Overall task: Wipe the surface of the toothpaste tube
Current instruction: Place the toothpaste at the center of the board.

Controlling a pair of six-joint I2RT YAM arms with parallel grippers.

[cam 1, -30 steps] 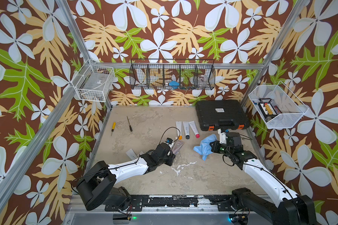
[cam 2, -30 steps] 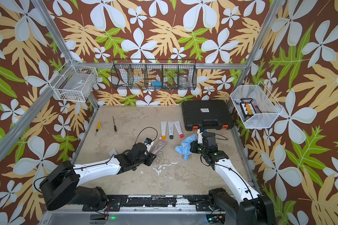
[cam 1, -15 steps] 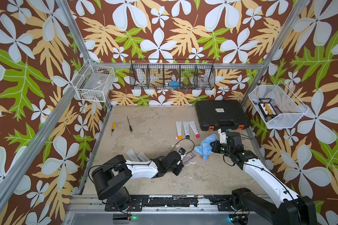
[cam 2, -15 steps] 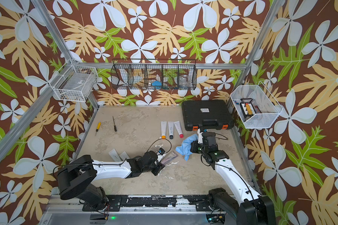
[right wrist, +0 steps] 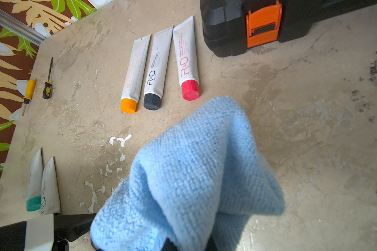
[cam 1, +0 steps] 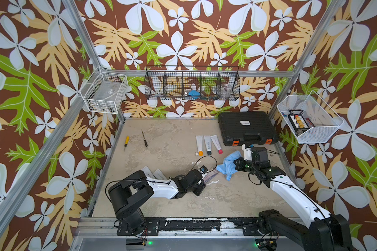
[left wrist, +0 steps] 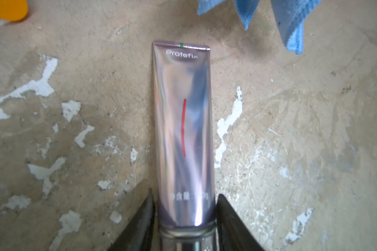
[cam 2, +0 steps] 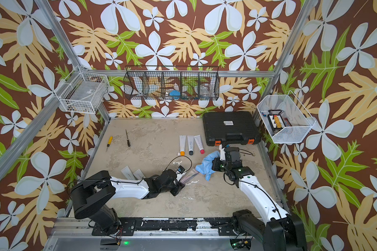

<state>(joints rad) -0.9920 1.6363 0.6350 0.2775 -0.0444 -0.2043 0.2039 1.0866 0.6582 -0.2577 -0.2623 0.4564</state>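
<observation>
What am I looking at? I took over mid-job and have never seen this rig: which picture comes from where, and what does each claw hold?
Two robot arms with two-finger grippers work over a beige table. The two wide pictures look down from overhead; the two close-ups come from cameras on the arms' wrists. The left gripper straddles the cap end of a shiny silver toothpaste tube; whether it grips is unclear. The right gripper pinches a blue microfibre cloth. Nearby: three white tubes in a row, two screwdrivers, a black plastic case.
</observation>
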